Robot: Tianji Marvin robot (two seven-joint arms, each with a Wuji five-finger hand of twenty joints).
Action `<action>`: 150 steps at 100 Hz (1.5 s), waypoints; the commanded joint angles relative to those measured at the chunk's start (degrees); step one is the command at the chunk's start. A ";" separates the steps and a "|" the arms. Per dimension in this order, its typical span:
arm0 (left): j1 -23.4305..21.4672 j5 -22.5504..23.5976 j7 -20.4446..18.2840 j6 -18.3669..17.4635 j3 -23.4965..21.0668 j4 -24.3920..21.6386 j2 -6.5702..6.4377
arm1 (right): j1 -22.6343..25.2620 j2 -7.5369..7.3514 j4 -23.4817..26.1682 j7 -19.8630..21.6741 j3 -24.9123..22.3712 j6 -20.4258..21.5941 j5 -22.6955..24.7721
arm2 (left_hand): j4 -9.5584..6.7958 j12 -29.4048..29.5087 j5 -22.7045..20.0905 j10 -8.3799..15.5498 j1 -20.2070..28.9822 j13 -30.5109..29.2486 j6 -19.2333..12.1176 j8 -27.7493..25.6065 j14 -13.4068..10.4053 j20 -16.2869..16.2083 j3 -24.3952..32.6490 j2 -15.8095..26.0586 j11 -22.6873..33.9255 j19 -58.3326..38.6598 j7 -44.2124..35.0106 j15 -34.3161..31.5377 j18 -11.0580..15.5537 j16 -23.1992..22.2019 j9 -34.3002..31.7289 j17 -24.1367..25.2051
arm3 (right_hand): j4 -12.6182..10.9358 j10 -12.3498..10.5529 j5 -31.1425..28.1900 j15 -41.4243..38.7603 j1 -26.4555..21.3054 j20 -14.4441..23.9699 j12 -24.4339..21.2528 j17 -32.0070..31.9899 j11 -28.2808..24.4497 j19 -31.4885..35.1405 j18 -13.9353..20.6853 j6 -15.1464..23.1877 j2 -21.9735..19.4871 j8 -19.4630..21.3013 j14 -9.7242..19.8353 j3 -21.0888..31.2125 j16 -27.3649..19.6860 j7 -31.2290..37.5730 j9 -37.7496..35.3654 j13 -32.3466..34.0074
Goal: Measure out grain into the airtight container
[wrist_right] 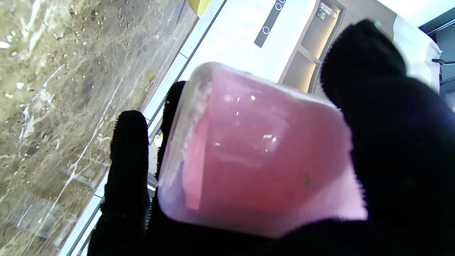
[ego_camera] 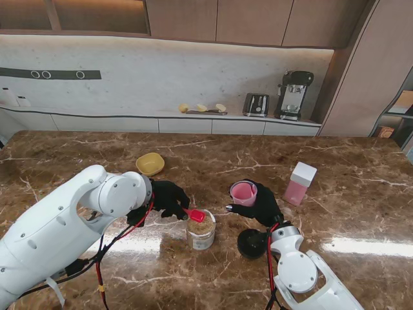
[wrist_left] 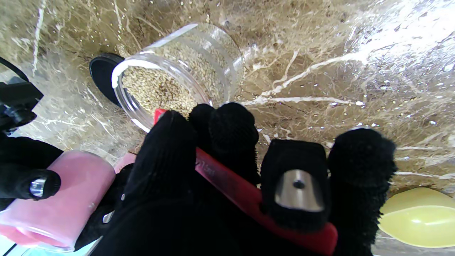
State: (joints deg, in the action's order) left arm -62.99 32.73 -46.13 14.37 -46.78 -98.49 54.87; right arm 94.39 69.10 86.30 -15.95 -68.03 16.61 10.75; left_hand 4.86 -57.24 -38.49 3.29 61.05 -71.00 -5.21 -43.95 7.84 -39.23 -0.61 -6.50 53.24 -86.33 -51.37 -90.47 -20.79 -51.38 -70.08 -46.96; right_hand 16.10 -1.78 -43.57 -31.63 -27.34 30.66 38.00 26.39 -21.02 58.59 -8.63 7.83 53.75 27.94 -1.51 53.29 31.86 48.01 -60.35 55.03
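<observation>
1. Left hand [ego_camera: 166,197]: black-gloved, clamped on the red plastic measuring spoon [ego_camera: 195,215], its bowl over the mouth of the clear glass jar of grain [ego_camera: 201,230].
2. Right hand [ego_camera: 261,208]: gripping the pink translucent airtight container [ego_camera: 244,192], lifted and tilted.
3. Black round lid [ego_camera: 250,243]: on the brown marble table [ego_camera: 97,155], beside the jar, near the right wrist.
</observation>
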 commanded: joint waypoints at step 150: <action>2.28 12.98 2.09 -5.53 5.38 -1.81 0.88 | 0.14 0.16 -0.59 0.97 0.51 0.28 -0.71 | -0.15 -0.56 -5.96 0.39 -4.67 -1.73 5.36 14.64 -0.13 5.38 11.18 -6.19 2.04 -7.04 -1.18 -8.18 -2.20 0.89 -7.77 -6.84 | 0.32 -2.07 -5.32 0.08 -4.54 1.15 -1.13 -0.23 0.30 -1.08 0.17 10.06 -11.44 0.33 1.89 10.68 -0.45 2.77 0.62 -1.35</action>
State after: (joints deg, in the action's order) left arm -59.85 45.41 -44.23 9.47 -40.93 -99.80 55.69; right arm 94.21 69.10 85.94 -15.80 -67.59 17.10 10.51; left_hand 4.29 -58.28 -43.26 3.07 57.00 -71.00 -0.49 -30.46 7.99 -34.77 7.69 -11.51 55.22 -88.28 -51.40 -91.98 -22.26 -51.14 -73.29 -51.60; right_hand 16.10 -1.78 -43.57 -31.63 -27.34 30.66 37.37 26.39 -21.02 58.59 -8.63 7.83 53.75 27.94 -1.50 53.29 31.86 48.01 -60.35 55.03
